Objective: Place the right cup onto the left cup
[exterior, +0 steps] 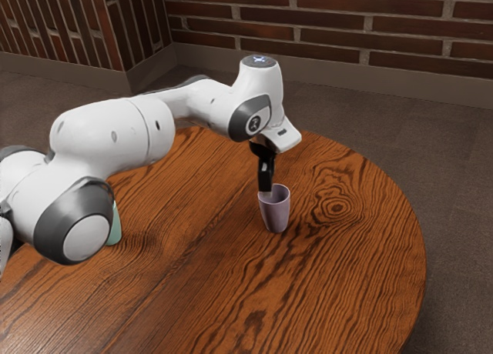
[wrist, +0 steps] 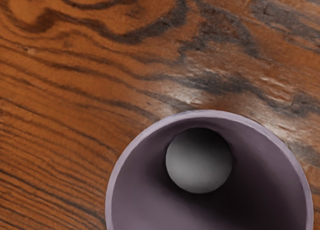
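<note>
Reaches from the exterior view's left over the round wooden table (exterior: 347, 292). Holds the gripper (exterior: 265, 189) low, directed downward, at the rim of the mauve cup (exterior: 276, 213). Cannot tell whether spread, pressed together or pinching. Note mauve cup: upright on the tabletop, round grey bottom (wrist: 199, 161) visible inside. Note mint-green cup (exterior: 115, 228): well apart, partly hidden behind the arm (exterior: 114, 131).

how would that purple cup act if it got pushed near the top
The purple cup would probably tip if pushed near its rim, since it tapers to a narrower base. It looks stiff, its rim making an even curve, and likely light for its size, being thin-walled.
</note>
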Robot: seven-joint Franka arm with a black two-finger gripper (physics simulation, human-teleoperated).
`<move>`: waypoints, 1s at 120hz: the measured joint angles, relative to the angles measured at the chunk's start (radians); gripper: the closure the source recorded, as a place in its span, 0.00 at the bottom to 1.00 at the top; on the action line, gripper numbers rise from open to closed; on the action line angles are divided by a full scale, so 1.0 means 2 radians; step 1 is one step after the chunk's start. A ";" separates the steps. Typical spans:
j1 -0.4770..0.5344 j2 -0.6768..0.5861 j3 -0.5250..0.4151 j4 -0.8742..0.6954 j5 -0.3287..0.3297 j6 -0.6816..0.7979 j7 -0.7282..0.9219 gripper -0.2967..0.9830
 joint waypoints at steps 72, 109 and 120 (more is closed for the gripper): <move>0.009 0.035 -0.011 0.023 -0.026 0.049 -0.007 0.81; 0.022 -0.054 -0.009 -0.058 -0.025 0.034 -0.019 0.84; 0.036 -0.115 -0.006 -0.120 -0.020 0.025 -0.024 0.84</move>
